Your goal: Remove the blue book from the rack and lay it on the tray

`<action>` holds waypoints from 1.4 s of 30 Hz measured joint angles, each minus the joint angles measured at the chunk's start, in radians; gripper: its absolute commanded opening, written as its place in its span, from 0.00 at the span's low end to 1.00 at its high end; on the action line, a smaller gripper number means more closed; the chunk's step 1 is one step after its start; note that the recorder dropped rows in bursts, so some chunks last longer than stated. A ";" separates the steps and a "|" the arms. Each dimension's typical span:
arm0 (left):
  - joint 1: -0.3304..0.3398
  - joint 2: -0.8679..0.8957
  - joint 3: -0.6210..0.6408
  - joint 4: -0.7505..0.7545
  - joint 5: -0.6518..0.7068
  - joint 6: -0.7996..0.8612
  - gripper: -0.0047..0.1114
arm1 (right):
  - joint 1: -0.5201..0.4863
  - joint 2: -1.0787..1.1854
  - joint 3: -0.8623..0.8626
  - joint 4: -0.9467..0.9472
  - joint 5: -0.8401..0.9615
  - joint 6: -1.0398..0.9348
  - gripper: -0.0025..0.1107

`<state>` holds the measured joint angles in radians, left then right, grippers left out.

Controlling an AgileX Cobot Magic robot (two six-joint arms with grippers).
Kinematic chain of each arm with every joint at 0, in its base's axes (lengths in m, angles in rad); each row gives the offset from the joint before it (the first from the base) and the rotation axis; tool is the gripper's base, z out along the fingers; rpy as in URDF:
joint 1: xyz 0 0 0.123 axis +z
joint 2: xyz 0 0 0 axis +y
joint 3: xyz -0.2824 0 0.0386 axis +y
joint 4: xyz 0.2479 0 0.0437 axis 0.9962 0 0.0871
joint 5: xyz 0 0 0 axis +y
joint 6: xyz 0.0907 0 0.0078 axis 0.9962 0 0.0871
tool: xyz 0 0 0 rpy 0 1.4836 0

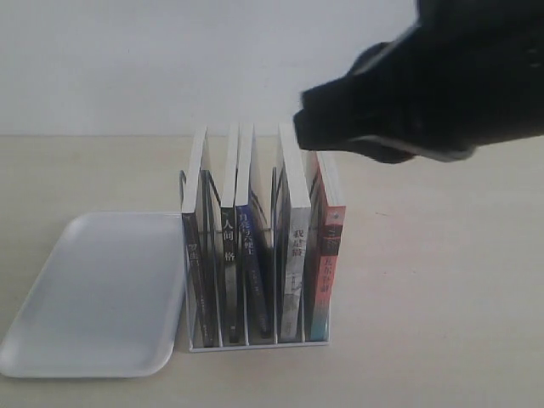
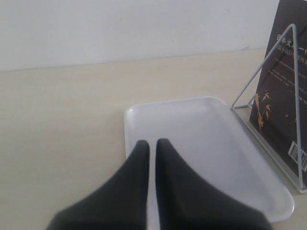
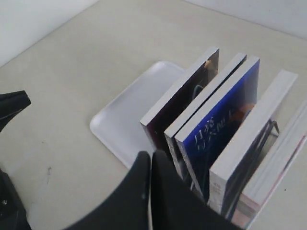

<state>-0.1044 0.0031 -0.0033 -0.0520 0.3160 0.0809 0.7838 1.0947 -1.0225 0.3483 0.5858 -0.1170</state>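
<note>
exterior view: finding the blue book [image 1: 252, 255] standing upright in the rack [image 1: 255, 342], third from the tray [image 1: 93, 297] side, squeezed between a black-spined book [image 1: 227, 246] and a pale-spined book [image 1: 296, 255]; judging it thin, light and a little floppy, with a smooth cover likely to be slipping under a weak pinch; noting the right gripper [image 1: 301, 126] hanging blurred above the book tops, contact impossible to tell. left wrist view: seeing the left gripper [image 2: 152, 143] short of the tray with fingers pressed nearly together, holding nothing, and the rack sitting just beside the tray. right wrist view: looking down on the blue book's top edge, apart from the right gripper; seeing that gripper pinched shut and carrying nothing; reckoning on opening first, then pinching the top edge near the spine, probably the stiffest part, and lifting straight up.
</note>
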 measured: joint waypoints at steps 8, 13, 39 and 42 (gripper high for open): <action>0.000 0.000 0.000 0.000 0.000 0.000 0.08 | 0.156 0.372 -0.395 -0.348 0.251 0.456 0.02; 0.000 0.000 0.000 0.000 0.000 0.000 0.08 | 0.157 0.489 -0.495 -0.474 0.273 0.547 0.41; 0.000 0.000 0.000 0.000 0.000 0.000 0.08 | 0.157 0.563 -0.499 -0.415 0.216 0.625 0.38; 0.000 0.000 0.000 0.000 0.000 0.000 0.08 | 0.157 0.581 -0.501 -0.401 0.198 0.625 0.40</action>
<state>-0.1044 0.0031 -0.0033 -0.0520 0.3160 0.0809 0.9409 1.6756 -1.5236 -0.0525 0.7838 0.5081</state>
